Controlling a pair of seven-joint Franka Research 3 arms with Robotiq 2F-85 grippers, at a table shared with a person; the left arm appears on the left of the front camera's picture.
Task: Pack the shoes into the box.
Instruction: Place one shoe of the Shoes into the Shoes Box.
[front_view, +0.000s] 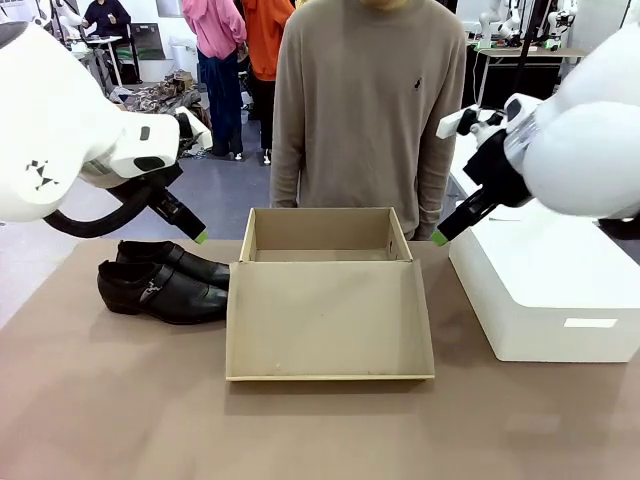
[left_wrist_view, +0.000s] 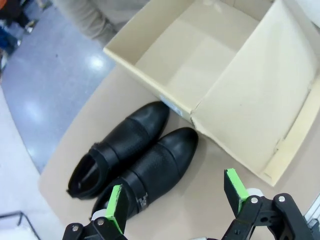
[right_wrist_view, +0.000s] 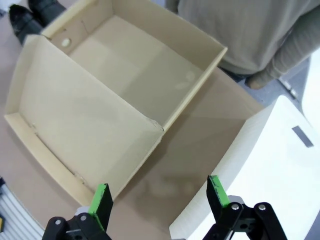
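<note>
Fingers (left_wrist_view: 116, 207) spread, box (front_view: 320, 232) between — shoes (front_view: 165, 285) left, white block (front_view: 545, 300) right

The left arm (front_view: 70, 130) comes in from the left side and the right arm (front_view: 590, 140) from the right. Each one points its end effector down and toward the middle. The left end effector (left_wrist_view: 175, 194) is wide open, holding nothing. The right end effector (right_wrist_view: 159, 192) is wide open and empty too.
</note>
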